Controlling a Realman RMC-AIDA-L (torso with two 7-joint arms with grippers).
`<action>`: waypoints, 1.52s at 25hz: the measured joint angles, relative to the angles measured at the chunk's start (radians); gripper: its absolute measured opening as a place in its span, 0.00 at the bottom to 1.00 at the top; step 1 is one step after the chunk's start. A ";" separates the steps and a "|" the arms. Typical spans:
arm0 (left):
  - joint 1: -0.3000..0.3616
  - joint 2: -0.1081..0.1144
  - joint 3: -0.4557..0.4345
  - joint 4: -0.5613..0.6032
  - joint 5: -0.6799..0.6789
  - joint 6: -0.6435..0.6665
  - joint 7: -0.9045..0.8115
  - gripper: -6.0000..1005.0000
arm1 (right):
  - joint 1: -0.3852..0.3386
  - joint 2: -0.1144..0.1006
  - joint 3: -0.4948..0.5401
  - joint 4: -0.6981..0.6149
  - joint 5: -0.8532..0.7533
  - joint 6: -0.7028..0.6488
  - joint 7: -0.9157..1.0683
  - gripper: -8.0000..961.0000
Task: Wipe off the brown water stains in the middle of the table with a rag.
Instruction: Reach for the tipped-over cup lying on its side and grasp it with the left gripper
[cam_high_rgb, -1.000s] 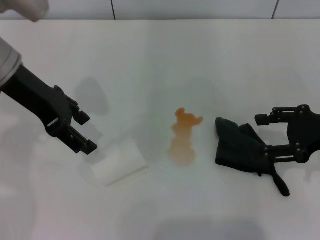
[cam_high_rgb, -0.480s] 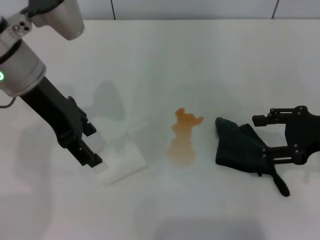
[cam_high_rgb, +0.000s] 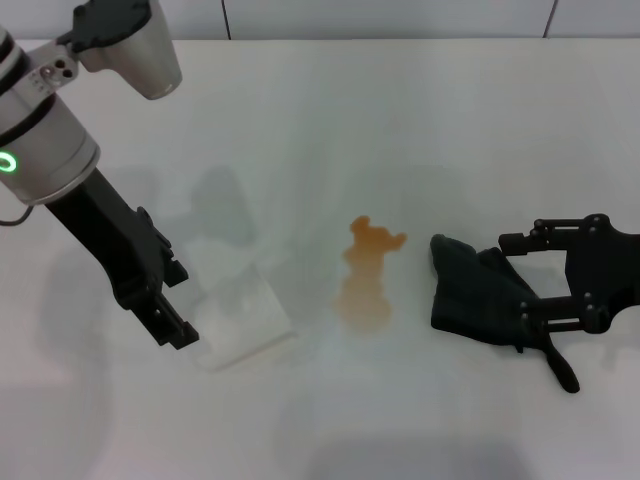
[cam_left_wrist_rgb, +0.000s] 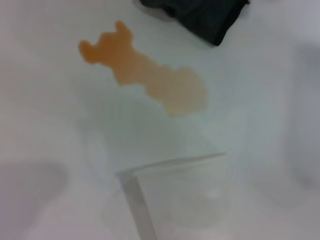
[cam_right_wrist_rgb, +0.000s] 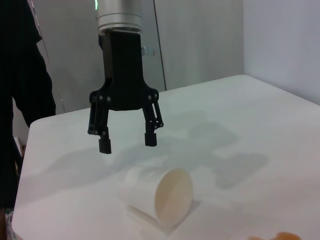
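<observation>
The brown water stains (cam_high_rgb: 365, 280) form an orange patch in the middle of the white table (cam_high_rgb: 330, 120), and they also show in the left wrist view (cam_left_wrist_rgb: 145, 80). To their right lies the dark rag (cam_high_rgb: 475, 290), crumpled, with a narrow tail toward the front. My right gripper (cam_high_rgb: 515, 280) is above the table and open, its fingers straddling the rag's right part. My left gripper (cam_high_rgb: 180, 305) hangs open just above and left of a tipped cup, as the right wrist view confirms for the left gripper (cam_right_wrist_rgb: 126, 142).
A pale plastic cup (cam_high_rgb: 240, 320) lies on its side left of the stains, its mouth toward the right gripper's side (cam_right_wrist_rgb: 160, 192). A tiled wall borders the table's far edge (cam_high_rgb: 400, 38).
The left arm has swung in, turning its gripper more upright and closer to the cup. The right gripper has edged slightly left along the rag. Stains, rag and cup lie as before.
</observation>
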 joint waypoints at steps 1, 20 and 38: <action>-0.003 0.000 0.001 -0.002 0.008 0.000 0.000 0.87 | 0.000 0.000 0.000 0.000 0.000 -0.001 0.000 0.76; -0.012 -0.039 0.033 -0.017 0.042 -0.082 0.006 0.87 | -0.008 -0.001 -0.012 0.001 0.010 -0.006 0.000 0.76; -0.006 -0.045 0.074 -0.071 -0.031 -0.161 0.004 0.87 | -0.011 -0.002 -0.011 0.000 0.010 -0.016 0.000 0.76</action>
